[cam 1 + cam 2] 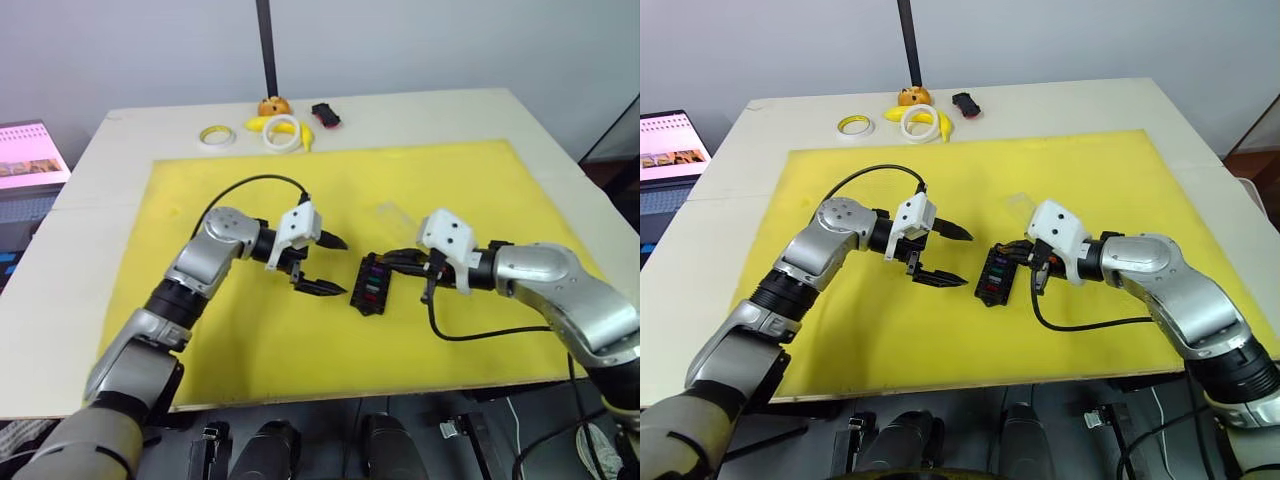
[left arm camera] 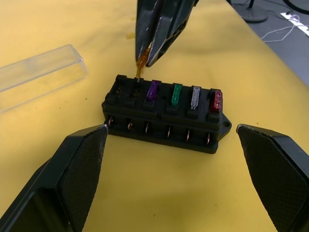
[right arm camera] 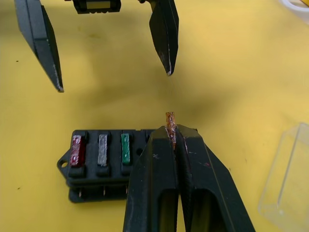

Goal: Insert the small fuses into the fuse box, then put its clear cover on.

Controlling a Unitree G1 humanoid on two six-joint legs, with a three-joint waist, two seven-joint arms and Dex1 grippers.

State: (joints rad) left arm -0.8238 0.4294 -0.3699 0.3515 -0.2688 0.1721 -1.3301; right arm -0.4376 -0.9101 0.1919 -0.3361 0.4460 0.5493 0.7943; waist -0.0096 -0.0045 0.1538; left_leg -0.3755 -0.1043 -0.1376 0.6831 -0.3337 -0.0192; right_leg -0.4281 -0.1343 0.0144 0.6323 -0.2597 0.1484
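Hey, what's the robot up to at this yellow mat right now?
It is loading fuses into the fuse box. The right gripper is shut on an orange fuse and holds it just over an empty slot at one end of the row. Purple, green, grey and red fuses are already seated. The left gripper hangs open beside the box, holding nothing. The clear cover lies on the mat, not yet fitted.

On the yellow mat (image 1: 250, 340) covering the surface (image 1: 90, 290), the left tool (image 1: 328, 265) is hanging with fingers spread beside the fuse box (image 1: 372, 284), while the right tool (image 1: 400, 262) is reaching over it, seemingly pinched closed.
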